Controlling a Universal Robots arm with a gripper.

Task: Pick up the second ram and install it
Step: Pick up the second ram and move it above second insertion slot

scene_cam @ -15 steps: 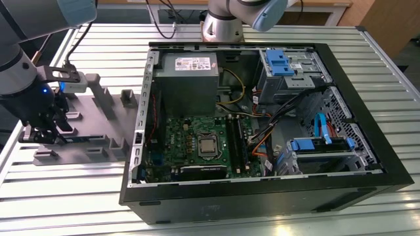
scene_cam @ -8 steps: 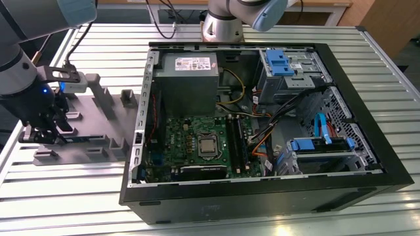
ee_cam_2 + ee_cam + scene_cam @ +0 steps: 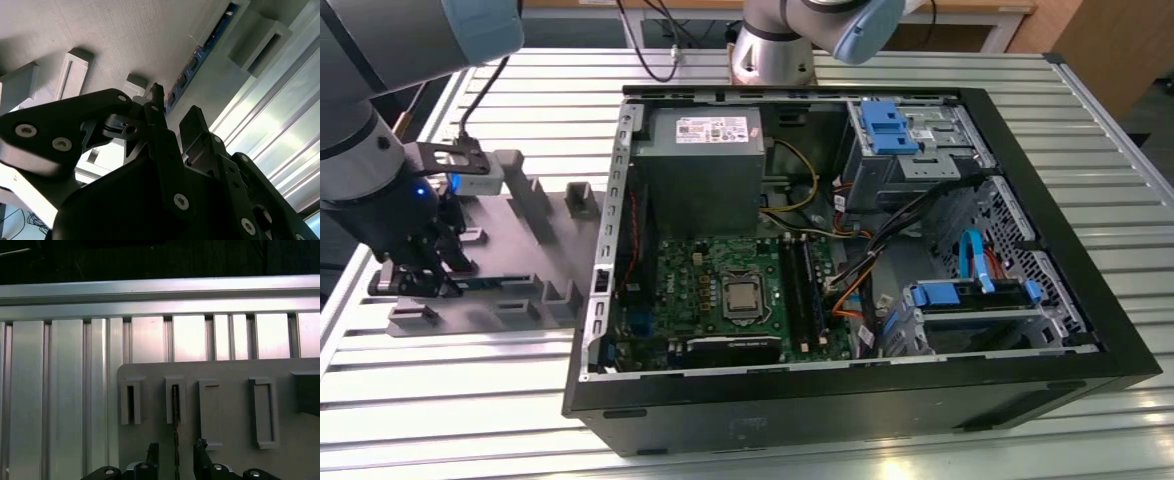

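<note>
The second ram (image 3: 175, 432) is a thin strip standing on edge in a slot of the grey holder plate (image 3: 230, 450). In the second wrist view the ram (image 3: 200, 50) shows as a blue-green strip running toward the fingers. My gripper (image 3: 176, 447) is open and straddles the ram, one black fingertip (image 3: 152, 450) on each side with a gap to the strip. In the exterior view the gripper (image 3: 420, 280) hangs low over the holder plate (image 3: 520, 250), at that view's left. The motherboard's long black slots (image 3: 794, 285) lie inside the open computer case (image 3: 1067, 330).
Several raised slotted posts (image 3: 263, 412) stand on the holder plate around the ram. The ribbed metal table (image 3: 454, 400) carries both plate and case. A power supply (image 3: 700, 160), blue drive-bay clips (image 3: 887, 125) and loose cables (image 3: 907, 215) crowd the case.
</note>
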